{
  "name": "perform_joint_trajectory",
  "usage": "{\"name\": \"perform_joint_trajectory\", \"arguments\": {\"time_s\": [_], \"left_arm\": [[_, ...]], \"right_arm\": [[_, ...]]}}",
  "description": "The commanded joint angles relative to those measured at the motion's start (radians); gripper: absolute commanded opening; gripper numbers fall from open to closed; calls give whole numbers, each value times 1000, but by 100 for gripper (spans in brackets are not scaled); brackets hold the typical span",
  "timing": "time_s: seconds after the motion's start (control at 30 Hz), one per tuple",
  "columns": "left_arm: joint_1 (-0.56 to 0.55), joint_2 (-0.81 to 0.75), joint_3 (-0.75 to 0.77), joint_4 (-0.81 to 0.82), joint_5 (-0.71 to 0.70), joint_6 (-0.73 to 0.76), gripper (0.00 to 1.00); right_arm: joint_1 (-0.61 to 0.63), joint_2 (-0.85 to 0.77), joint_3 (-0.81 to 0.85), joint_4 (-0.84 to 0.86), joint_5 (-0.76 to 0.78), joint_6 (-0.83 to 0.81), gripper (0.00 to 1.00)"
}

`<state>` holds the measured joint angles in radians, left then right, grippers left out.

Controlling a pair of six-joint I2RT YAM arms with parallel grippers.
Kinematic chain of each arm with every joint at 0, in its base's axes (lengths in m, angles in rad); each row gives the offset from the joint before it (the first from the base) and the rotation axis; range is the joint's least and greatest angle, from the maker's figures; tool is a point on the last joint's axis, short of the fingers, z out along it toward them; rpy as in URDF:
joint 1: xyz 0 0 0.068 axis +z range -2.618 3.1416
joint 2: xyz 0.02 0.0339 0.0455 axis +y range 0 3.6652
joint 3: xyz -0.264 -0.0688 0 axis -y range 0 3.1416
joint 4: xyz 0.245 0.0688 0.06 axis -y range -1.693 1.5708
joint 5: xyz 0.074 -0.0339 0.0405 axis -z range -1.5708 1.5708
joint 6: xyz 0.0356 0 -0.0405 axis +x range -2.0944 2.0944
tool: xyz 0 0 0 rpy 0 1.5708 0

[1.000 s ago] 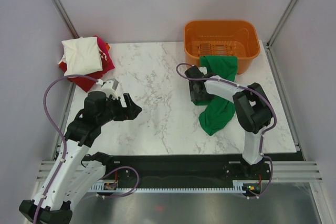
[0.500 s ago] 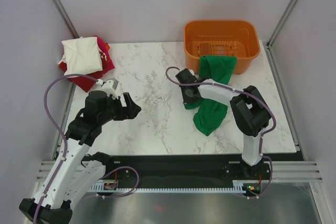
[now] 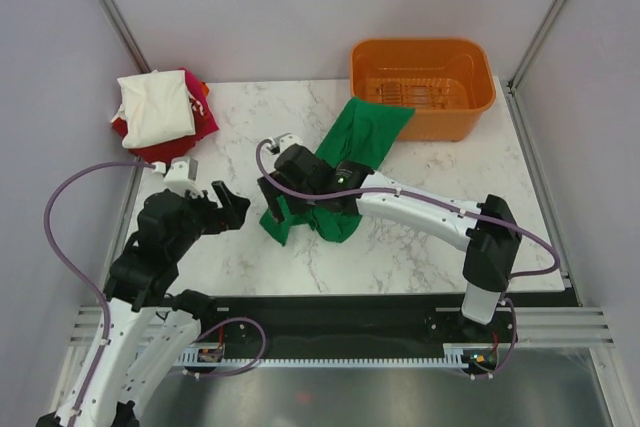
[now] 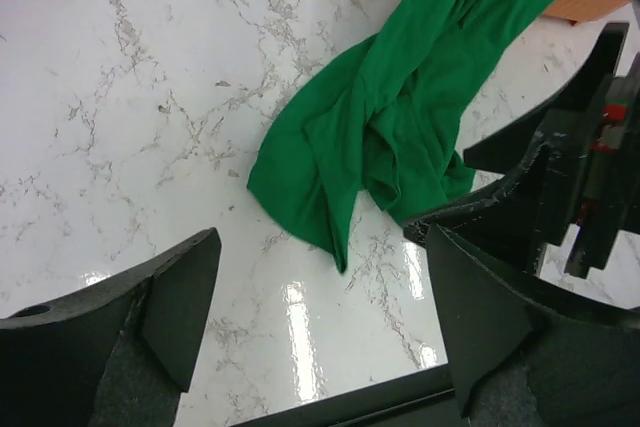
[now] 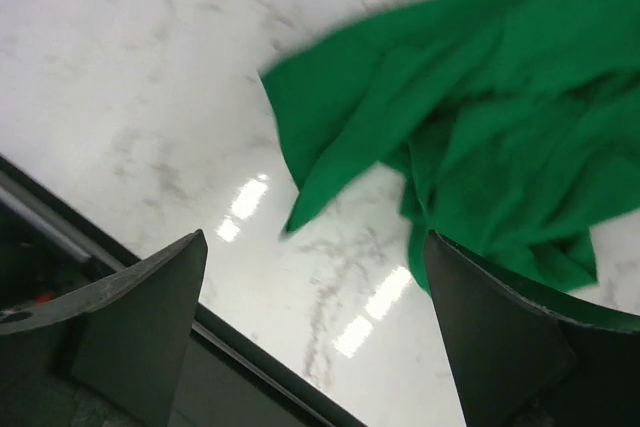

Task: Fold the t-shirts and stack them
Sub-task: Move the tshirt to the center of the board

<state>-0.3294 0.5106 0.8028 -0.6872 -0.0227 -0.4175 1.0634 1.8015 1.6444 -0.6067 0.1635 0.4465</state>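
Green tee (image 3: 345,152) is lying as a rumpled, twisted strip on the marble table (image 3: 250,137), from the front of the orange basket (image 3: 420,67) toward the middle. Right gripper (image 3: 272,202) hangs over its near end, fingers wide apart, holding nothing. Left gripper (image 3: 230,205) is spread too, close by. Folded cream-white tee (image 3: 155,107) sits on a red one (image 3: 200,119) at the far-left corner.

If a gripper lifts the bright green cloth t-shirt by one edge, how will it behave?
Probably floppy: the bright green cloth t-shirt lies in loose crumpled folds, so it should drape and hang. A push would likely bunch it rather than slide it whole across the glossy marble tabletop.
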Motion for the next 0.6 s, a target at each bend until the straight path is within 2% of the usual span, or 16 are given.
{"name": "perform_joint_trajectory", "arguments": {"time_s": [0.0,0.17,0.33,0.43,0.57], "left_arm": [[-2,42,19,18,-33,-3,91],[-2,129,19,3,-36,-55,89],[-11,252,-8,20,17,-142,86],[-40,351,-54,83,18,-182,84],[-143,514,-94,190,-12,-236,83]], "right_arm": [[-46,-94,-132,-33,88,81,98],[-144,-237,-256,-19,93,98,98],[-276,-304,-368,-10,76,77,98],[-347,-306,-409,15,38,40,98],[-393,-291,-432,25,-2,-3,98]]}}
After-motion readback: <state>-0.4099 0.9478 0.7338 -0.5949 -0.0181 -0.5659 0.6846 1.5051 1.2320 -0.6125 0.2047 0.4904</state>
